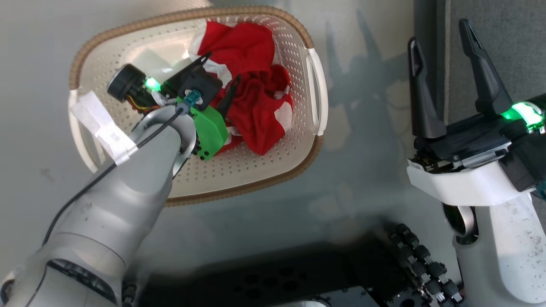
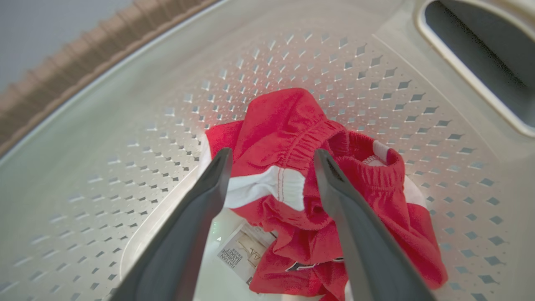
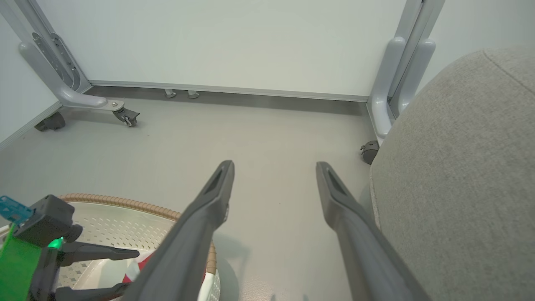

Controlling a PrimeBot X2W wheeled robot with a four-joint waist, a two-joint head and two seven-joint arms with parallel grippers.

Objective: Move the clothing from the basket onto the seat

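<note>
At about 6 o'clock in the left wrist view, a paper label [image 2: 244,252] on the bottom of the basket [image 2: 138,138] bears small tilted dark print, seemingly "RATTAN STORAGE BASKET"; dark marks [image 2: 301,265] at the 6 o'clock edge of the clothing [image 2: 292,125] are illegible

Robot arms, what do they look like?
The left arm and right arm are pale silver-grey and rounded. The left gripper and right gripper each have two long, dark, pointed fingers and a glowing green light. The left arm also carries a bright green plastic block, a thin black cable and a white tape tag.
</note>
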